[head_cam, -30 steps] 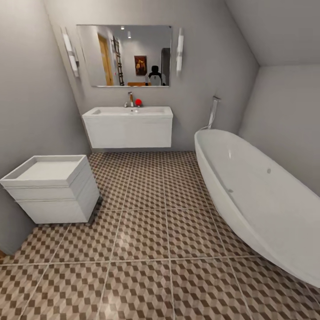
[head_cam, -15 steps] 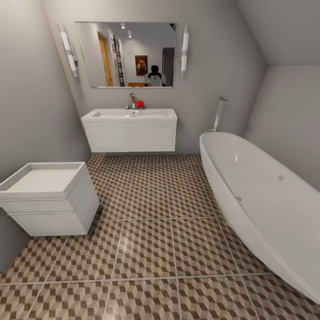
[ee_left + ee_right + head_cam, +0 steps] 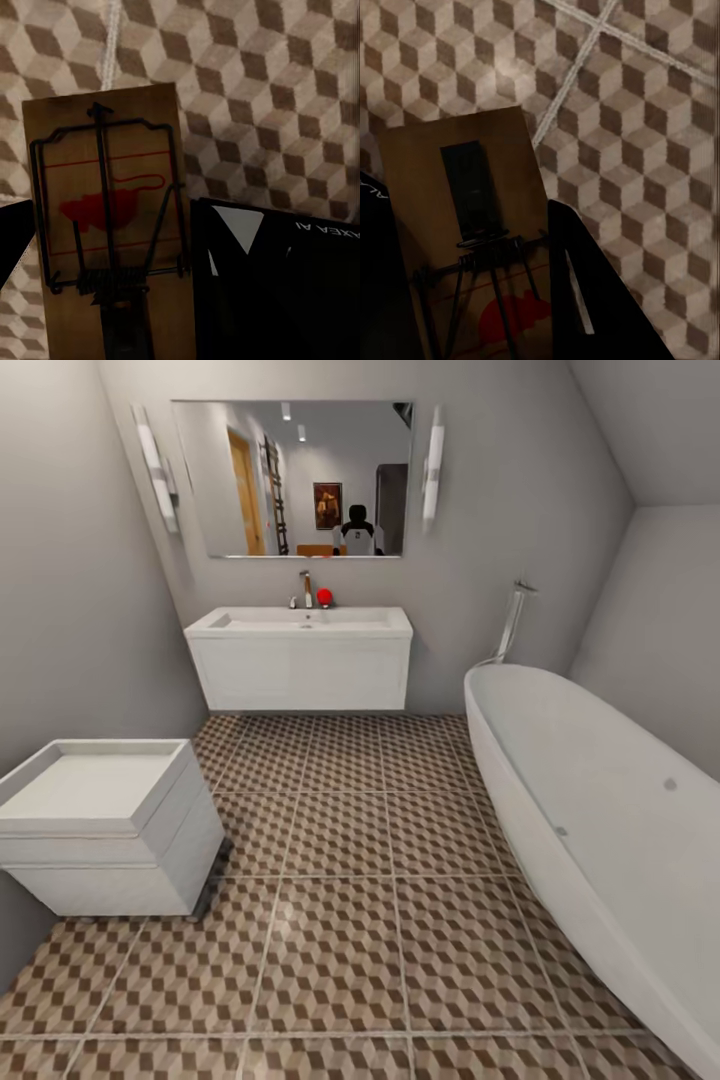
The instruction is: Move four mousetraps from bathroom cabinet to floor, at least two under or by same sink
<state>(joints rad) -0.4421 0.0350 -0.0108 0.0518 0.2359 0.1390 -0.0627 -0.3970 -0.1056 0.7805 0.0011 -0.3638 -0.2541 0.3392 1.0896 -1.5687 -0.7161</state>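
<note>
Two mousetraps, one (image 3: 109, 225) clenched between left pincer (image 3: 112, 300) fingers, another (image 3: 465, 240) in the right pincer (image 3: 472, 300).

sink (image 3: 300, 622) behind floor (image 3: 340, 880), bathtub (image 3: 600, 830) right
</note>
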